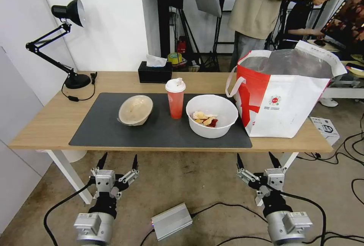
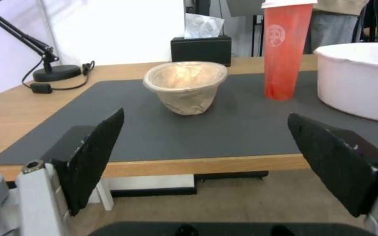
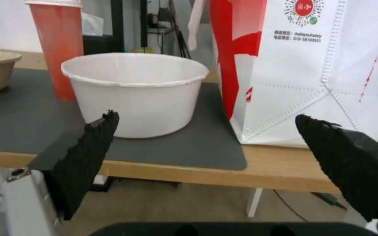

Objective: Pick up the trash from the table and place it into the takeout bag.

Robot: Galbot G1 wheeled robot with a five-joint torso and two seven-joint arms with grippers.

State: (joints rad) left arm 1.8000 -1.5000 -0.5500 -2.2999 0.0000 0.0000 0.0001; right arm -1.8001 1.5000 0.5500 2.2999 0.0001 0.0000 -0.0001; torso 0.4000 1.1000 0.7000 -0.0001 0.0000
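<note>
Left gripper [image 1: 118,161] and right gripper [image 1: 258,159], jaws spread (pre-grasp), wait below the light-wood counter [image 1: 45,124] edge.

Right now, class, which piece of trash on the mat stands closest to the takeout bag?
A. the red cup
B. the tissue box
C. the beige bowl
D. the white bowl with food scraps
D: the white bowl sits right beside the takeout bag, while the red cup and the beige bowl stand farther along the mat.
</note>
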